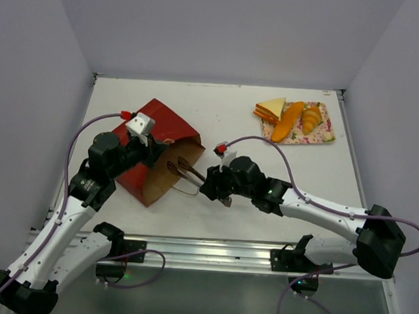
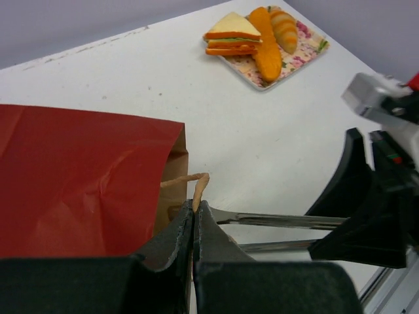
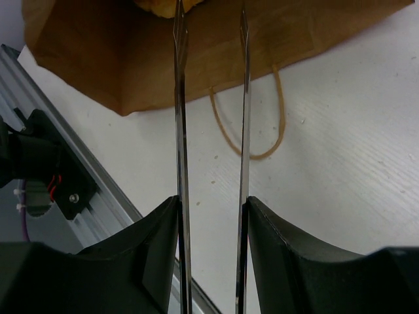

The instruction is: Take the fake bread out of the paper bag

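In the paper bag (image 1: 162,123), metal tongs (image 1: 191,171).

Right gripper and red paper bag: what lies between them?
Thin metal tongs, clamped in the right gripper, reach the brown mouth of the flat red paper bag; beneath them a tan loop handle lies on the white table. The right wrist view shows this.

Red bag (image 2: 78,176) at left, brown inside at mouth, tan handle (image 2: 196,183) pinched in closed L gripper (image 2: 196,212) bottom centre, R gripper (image 2: 344,219) at right gripping metal tongs (image 2: 281,220) aimed at bag mouth, tray (image 2: 314,49) w/ sandwich (image 2: 232,34), loaf (image 2: 265,42), croissant (image 2: 285,29) far back on white table (image 2: 131,72)
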`<state>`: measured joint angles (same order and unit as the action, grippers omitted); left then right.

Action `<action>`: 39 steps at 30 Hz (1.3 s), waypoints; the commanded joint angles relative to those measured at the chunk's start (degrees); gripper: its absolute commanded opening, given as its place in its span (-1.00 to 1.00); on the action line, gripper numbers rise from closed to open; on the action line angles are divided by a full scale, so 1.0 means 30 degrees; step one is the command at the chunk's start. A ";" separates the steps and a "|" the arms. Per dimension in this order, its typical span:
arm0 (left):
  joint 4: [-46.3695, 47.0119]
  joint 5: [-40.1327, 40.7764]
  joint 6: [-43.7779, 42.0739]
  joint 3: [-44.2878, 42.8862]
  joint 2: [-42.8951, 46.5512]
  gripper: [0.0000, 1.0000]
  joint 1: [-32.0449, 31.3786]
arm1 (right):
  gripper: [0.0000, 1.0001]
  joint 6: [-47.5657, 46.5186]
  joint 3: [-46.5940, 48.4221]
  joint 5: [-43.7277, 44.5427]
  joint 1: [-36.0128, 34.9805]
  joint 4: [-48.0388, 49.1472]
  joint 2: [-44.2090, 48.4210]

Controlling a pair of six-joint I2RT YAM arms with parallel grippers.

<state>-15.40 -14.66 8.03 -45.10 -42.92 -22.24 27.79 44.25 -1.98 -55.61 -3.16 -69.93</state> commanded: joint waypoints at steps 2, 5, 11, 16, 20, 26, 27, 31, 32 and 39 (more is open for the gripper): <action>0.1558 -0.2815 -0.0538 0.0267 0.0535 -1.00 0.0089 | -0.03 -0.0153 0.1041 0.0601 -0.0182 0.2923 -0.1268; 0.1617 -0.3170 -0.0597 0.0239 0.0565 -1.00 0.0089 | -0.03 -0.0036 0.1129 0.0601 -0.0212 0.3483 -0.1883; 0.2144 -0.5391 -0.0773 0.0414 0.0653 -1.00 0.0089 | 0.02 0.1249 0.0954 0.1099 -0.0212 0.4068 -0.2676; 0.2320 -0.6041 -0.0861 0.0503 0.0536 -1.00 0.0089 | 0.02 0.2335 0.0368 0.0895 -0.0212 0.5007 -0.2560; 0.2379 -0.6540 -0.0949 0.0561 0.0507 -1.00 0.0089 | 0.03 0.3887 -0.0480 -0.0100 -0.0212 0.6613 -0.2325; 0.2408 -0.6570 -0.0920 0.0561 0.0594 -1.00 0.0118 | 0.04 0.6816 -0.0833 -0.0804 -0.0212 0.7230 -0.2704; 0.2437 -0.6570 -0.0920 0.0561 0.0623 -1.00 0.0089 | 0.05 0.7081 -0.0892 -0.0892 -0.0212 0.7350 -0.2763; 0.2437 -0.6512 -0.0920 0.0591 0.0594 -1.00 0.0118 | 0.07 0.8603 -0.0863 -0.1127 -0.0211 0.7352 -0.2793; 0.2437 -0.6511 -0.0891 0.0562 0.0594 -1.00 0.0089 | 0.08 0.8810 -0.0921 -0.1215 -0.0212 0.7381 -0.2764; 0.2466 -0.6453 -0.0949 0.0561 0.0565 -1.00 0.0089 | 0.08 1.0394 -0.1215 -0.1976 -0.0212 0.7936 -0.2939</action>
<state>-11.14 -32.80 6.17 -43.27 -41.60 -22.24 55.31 40.75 -6.00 -55.99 15.99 -78.43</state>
